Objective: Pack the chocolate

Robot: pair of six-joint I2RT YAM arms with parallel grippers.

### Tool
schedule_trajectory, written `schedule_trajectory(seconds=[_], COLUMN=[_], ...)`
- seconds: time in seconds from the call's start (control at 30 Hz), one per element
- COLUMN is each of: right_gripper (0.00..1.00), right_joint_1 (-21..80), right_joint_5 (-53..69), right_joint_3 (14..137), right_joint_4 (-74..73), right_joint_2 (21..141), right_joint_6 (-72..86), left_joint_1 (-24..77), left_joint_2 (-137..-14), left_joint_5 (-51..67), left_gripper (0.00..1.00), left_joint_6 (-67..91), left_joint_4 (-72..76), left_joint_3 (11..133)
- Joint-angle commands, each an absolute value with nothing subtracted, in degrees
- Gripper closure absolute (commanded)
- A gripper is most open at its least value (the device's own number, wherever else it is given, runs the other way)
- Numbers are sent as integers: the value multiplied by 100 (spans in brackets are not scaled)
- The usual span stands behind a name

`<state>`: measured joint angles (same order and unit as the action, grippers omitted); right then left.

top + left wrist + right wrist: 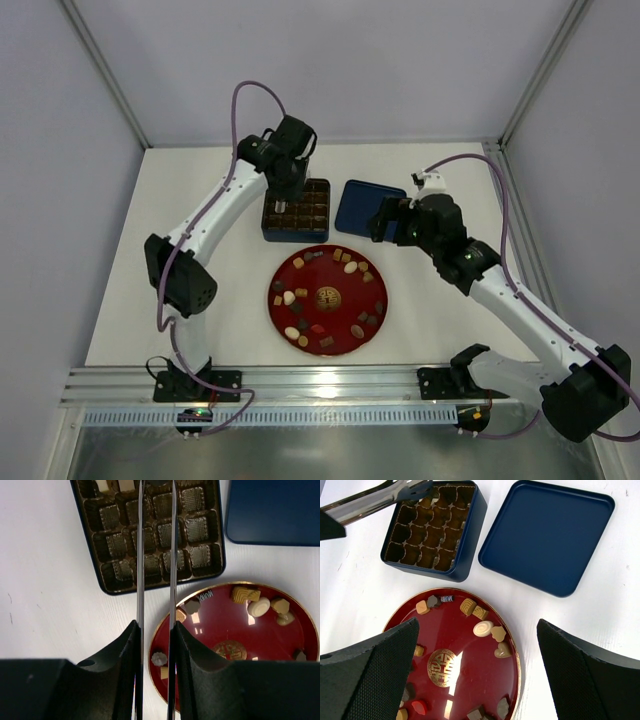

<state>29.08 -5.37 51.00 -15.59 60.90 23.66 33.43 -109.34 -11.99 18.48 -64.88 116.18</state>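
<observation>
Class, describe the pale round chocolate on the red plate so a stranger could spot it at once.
Find the red plate next to the open blue box. Along the plate's edge nearest the loose lid lies the pale round chocolate: a flat cream disc with a ringed face, while its neighbours are tan and angular.

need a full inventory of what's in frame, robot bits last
chocolate: many; dark brown, tan, cream; mostly on the plate, at least two in the box's far cells
plate: one; red, gold emblem; mid-table
box: one; dark blue, gridded tray; behind the plate
lid: one; dark blue; beside the box, right arm's side
tongs: one pair; metal; tips over the box
table: one; white
left gripper: shut on the tongs
right gripper: open, holding nothing
</observation>
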Motion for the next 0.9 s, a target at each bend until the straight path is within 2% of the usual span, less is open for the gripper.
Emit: schedule_trajectory(seconds=[0.0,0.47,0.87], right_gripper=[0,0,0], right_joint_1=[2909,2909,2909], right_joint_5=[-562,-545,-545], right_joint_3=[5326,5291,5256], right_joint_4=[-1503,-1512,-1503], right_joint_2=[6065,6047,6021], right_joint_6=[2259,2241,2276], left_joint_1=[3296,3243,3234], left_joint_2=[-11276,-11733,-11830], left_joint_5=[-1344,-1450,-1485], left_gripper=[73,72,67], left_joint_6=[1617,1477,1433], left_joint_4=[-6328,-6214,-6161], left_joint_3=[12102,12261,12217])
